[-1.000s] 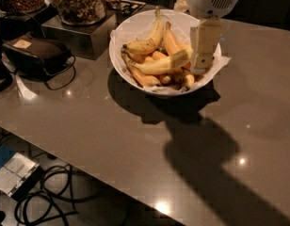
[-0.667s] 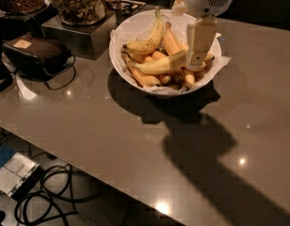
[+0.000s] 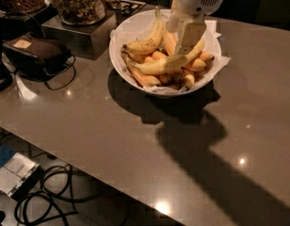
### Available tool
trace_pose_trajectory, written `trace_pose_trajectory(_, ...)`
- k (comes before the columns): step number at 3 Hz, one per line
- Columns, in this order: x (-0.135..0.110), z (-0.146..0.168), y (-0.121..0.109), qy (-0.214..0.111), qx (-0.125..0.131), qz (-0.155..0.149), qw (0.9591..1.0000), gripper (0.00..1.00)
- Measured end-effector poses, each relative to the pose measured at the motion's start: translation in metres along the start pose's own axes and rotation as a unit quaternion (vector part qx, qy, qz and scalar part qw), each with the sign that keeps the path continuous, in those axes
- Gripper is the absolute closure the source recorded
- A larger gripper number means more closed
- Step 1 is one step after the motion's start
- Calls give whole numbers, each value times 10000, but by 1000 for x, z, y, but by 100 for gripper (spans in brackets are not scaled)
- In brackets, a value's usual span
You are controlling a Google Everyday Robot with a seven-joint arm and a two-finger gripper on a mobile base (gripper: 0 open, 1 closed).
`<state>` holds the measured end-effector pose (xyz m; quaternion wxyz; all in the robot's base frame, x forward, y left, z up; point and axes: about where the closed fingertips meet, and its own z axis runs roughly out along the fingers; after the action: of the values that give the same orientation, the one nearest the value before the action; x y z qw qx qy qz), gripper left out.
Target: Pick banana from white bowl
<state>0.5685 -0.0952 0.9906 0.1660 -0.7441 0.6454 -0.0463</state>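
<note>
The white bowl point(image 3: 116, 55), lined with crinkled white paper, stands on the grey table at the back centre. It holds several bananas. The long, pale yellow banana point(image 3: 157, 67) lies across the middle of the bowl, its tip pointing left. My gripper point(image 3: 188, 40) hangs from the white arm head straight above the bowl and reaches down over the right part of this banana, hiding a stretch of it. A shorter, brown-speckled curved banana point(image 3: 149, 42) lies behind it, and stubby orange-yellow bananas point(image 3: 197, 64) lie beside and under it.
Glass jars of snacks point(image 3: 79, 3) stand on a dark box point(image 3: 76, 36) at the back left. A dark pouch with a cable point(image 3: 36, 53) lies left of the bowl. The table's front edge runs diagonally, with cables on the floor point(image 3: 46, 197) below.
My gripper has moved slightly left above the bowl, and now hangs over the long banana. The bananas have not visibly moved.
</note>
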Motion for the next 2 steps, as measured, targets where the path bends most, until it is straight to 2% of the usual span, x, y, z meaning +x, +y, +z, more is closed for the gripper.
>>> trace_pose_trajectory(1,-2,7,-1,5,-69,-14,10000,60)
trace_pose_trajectory(2,-4,15,1,17,-174,-40,9998,54)
